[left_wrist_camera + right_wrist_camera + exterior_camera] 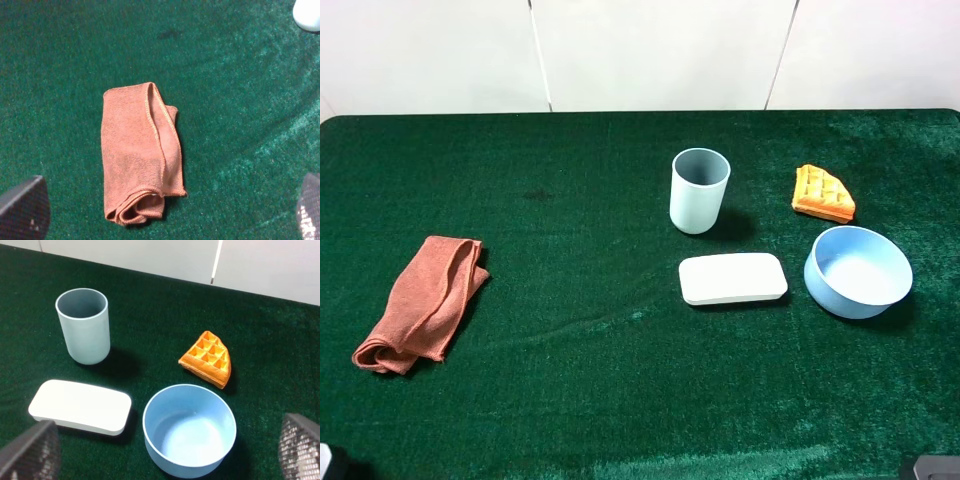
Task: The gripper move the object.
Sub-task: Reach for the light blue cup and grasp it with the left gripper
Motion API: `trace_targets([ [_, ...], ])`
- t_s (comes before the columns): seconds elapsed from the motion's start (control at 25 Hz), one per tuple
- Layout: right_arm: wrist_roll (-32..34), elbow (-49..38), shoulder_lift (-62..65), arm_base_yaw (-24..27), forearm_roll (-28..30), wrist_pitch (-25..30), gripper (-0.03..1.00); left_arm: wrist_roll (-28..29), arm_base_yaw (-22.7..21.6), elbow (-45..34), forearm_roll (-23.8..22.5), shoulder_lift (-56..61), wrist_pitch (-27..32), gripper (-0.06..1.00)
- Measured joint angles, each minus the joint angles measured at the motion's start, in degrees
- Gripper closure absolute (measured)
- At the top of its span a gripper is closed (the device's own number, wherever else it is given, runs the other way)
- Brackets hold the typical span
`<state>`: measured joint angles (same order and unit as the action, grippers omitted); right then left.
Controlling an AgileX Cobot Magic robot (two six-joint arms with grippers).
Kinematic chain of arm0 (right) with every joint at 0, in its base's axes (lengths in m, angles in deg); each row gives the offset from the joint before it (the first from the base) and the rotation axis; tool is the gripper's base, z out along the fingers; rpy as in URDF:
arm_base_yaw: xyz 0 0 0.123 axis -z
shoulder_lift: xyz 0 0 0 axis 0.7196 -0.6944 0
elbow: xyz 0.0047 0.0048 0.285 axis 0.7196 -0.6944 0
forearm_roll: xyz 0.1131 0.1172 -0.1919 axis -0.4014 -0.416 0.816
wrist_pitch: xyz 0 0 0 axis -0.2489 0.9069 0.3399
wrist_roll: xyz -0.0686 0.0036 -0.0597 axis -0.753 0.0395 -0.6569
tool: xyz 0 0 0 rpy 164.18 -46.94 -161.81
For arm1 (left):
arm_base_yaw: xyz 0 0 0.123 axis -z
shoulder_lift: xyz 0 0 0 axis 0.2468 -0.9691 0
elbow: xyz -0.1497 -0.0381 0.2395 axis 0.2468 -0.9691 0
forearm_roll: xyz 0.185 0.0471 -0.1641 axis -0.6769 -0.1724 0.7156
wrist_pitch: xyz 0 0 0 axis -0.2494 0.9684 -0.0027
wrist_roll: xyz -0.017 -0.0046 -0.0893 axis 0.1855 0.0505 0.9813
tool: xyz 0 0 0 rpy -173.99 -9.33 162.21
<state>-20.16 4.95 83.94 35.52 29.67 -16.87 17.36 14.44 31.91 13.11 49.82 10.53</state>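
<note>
- Exterior high view: the cup (700, 190) stands upright on the green bench (620, 400), right of centre and towards the back. The white block (733, 278) lies just in front of it, the blue bowl (858, 271) sits off to the front right, and a waffle piece (823, 193) lies to its right. A folded orange cloth (423, 302) lies well apart on the left. Neither arm reaches into this view.
- Left wrist view: the left jaws are spread wide, one tip at each lower corner, with only the cloth between them and nothing held. The cup's base shows at the top right corner.
- Right wrist view: the right jaws are also spread wide and empty, hanging above the bowl and the block, with the cup beyond them and untouched.
- We judge the reach has not begun, and the right arm is the nearer one.
- To do it well, we would pass over the block, centre the spread jaws on the cup's wall below the rim, and close gently.
- The plastic looks smooth and tapered, so a high or off-centre pinch could tip it or let it slip.
</note>
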Motion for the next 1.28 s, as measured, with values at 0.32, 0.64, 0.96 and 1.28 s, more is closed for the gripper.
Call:
trace_targets([
  [0.32, 0.0, 0.0, 0.0, 0.0, 0.0, 0.0, 0.3, 0.0, 0.0, 0.0, 0.0, 0.0, 0.0, -0.05],
  [0.64, 0.0, 0.0, 0.0, 0.0, 0.0, 0.0, 0.3, 0.0, 0.0, 0.0, -0.5, 0.0, -0.18, -0.05],
  [0.96, 0.0, 0.0, 0.0, 0.0, 0.0, 0.0, 0.3, 0.0, 0.0, 0.0, -0.06, 0.0, -0.37, -0.05],
  [1.28, 0.0, 0.0, 0.0, 0.0, 0.0, 0.0, 0.3, 0.59, 0.0, 0.0, 0.05, 0.0, -2.05, -0.05],
])
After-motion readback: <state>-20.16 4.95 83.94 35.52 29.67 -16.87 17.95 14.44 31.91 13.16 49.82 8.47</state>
